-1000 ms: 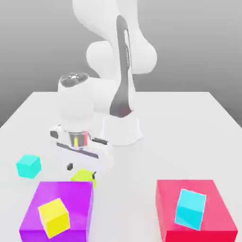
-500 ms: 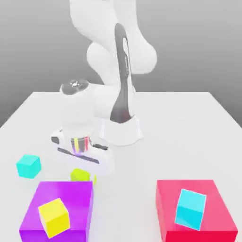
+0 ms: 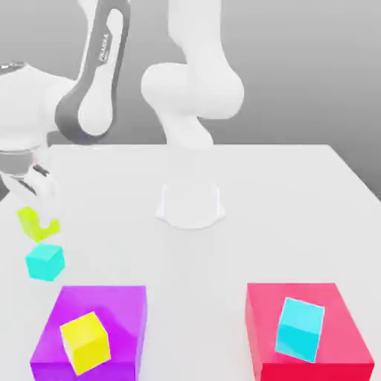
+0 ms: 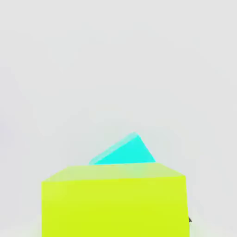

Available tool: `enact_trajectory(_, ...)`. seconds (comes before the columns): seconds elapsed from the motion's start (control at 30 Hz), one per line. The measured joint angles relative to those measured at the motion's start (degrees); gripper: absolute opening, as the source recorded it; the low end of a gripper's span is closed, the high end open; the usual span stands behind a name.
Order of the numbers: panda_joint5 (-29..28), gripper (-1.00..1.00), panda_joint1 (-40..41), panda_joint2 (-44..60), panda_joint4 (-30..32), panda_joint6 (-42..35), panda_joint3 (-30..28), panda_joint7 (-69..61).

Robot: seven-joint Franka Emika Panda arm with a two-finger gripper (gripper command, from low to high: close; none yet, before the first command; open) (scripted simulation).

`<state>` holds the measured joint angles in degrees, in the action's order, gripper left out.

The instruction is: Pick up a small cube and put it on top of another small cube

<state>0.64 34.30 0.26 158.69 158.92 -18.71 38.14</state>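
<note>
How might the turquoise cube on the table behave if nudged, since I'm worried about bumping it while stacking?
The turquoise cube looks rigid, so it probably won't deform. Resting on a flat face, it would likely slide, not roll.

Open tabletop between purple (yellow-topped) and red blocks

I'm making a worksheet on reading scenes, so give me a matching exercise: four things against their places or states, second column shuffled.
1. lime cube
2. turquoise cube
3. yellow cube
4. sky-blue cube

A. on the red block
B. gripped by the claw
C. on the purple block
D. on the white surface

Pairs: 1-B, 2-D, 3-C, 4-A
</note>
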Motion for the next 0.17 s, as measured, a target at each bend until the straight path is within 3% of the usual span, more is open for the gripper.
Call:
enact_trajectory(0.03, 2.0, -1.00, 0.2, 2.1, -0.1, 1.9, 0.7, -1.5)
enact_trajectory(0.07, 3.8, 1.00, 0.4, 4.0, -0.1, 3.6, 1.3, -2.7)
enact_trajectory(0.17, 3.8, 1.00, 0.4, 4.0, -0.1, 3.6, 1.3, -2.7)
